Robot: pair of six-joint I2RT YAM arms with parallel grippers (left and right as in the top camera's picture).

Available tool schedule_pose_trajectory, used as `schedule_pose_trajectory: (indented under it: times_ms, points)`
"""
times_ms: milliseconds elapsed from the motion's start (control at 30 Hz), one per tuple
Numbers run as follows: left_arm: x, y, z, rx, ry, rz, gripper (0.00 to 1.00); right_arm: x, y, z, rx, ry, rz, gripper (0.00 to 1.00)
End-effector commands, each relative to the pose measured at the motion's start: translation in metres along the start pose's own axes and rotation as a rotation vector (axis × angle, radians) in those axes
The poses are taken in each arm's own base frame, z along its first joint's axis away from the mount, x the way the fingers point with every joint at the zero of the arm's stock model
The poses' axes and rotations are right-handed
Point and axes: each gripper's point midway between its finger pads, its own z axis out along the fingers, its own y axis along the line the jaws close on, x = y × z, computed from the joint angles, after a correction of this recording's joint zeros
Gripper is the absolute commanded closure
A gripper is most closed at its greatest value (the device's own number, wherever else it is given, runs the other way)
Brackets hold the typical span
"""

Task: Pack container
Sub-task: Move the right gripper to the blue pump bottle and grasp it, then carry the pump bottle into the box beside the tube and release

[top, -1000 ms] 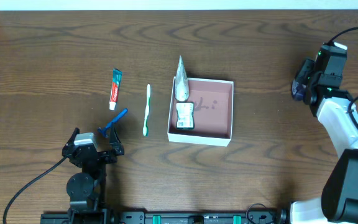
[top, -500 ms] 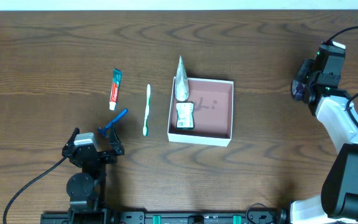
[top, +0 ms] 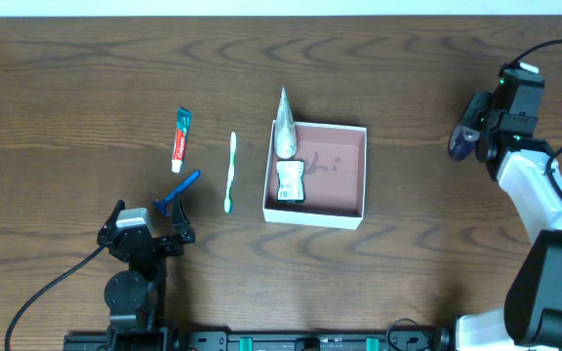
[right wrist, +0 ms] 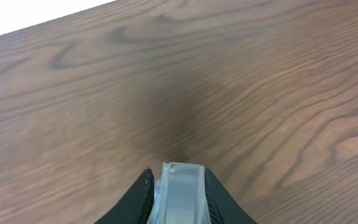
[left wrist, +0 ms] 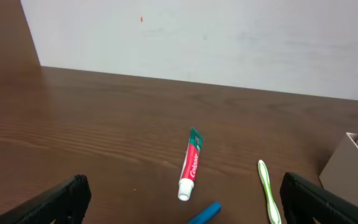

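The packing looks partly done. The container (top: 315,215) sits near the middle of the table (top: 408,78), and two things already lie along its left side: a silver tube (top: 283,127) whose tip pokes over the far wall, and a small packet (top: 290,181) just in front of it. The rest of the pinkish floor is bare. A toothpaste (top: 180,138), a toothbrush (top: 230,174) and a blue razor (top: 180,191) lie on the table to the left of the container, apart from it and from each other.

The step in hand appears to be bringing another item in from the right. The right tool (top: 461,139) hangs over bare table, well to the right of the container. Its fingers (right wrist: 138,200) are drawn in narrow around a pale, see-through item (right wrist: 180,190); what that item is cannot be told from these views. The next move would call for carrying it over the right wall, lowering it onto the free part of the floor clear of the tube and packet, and only then letting go.

The left tool (top: 146,226) sits at the near edge of the table, just short of the razor. Its jaws are spread wide, with nothing between them and nothing touched
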Motion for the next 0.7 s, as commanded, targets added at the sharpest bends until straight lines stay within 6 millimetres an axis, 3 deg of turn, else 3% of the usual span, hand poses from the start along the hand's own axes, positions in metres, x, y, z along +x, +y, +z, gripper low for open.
schedule_pose_trajectory:
  times_ms: [0, 367, 467, 667]
  points:
    - [0.017, 0.005, 0.001, -0.021, 0.050, 0.011, 0.02, -0.042, 0.026, -0.037, -0.131, -0.091, 0.018, 0.80]
    - [0.017, 0.005, 0.001, -0.021, 0.050, 0.011, 0.02, -0.072, 0.086, -0.146, -0.450, -0.180, 0.071, 0.81]
    - [0.017, 0.005, 0.001, -0.021, 0.050, 0.011, 0.02, -0.071, 0.105, -0.173, -0.543, -0.177, 0.100, 0.81]
    - [0.017, 0.005, 0.001, -0.021, 0.050, 0.011, 0.02, -0.054, 0.148, -0.199, -0.659, -0.128, 0.109, 0.82]
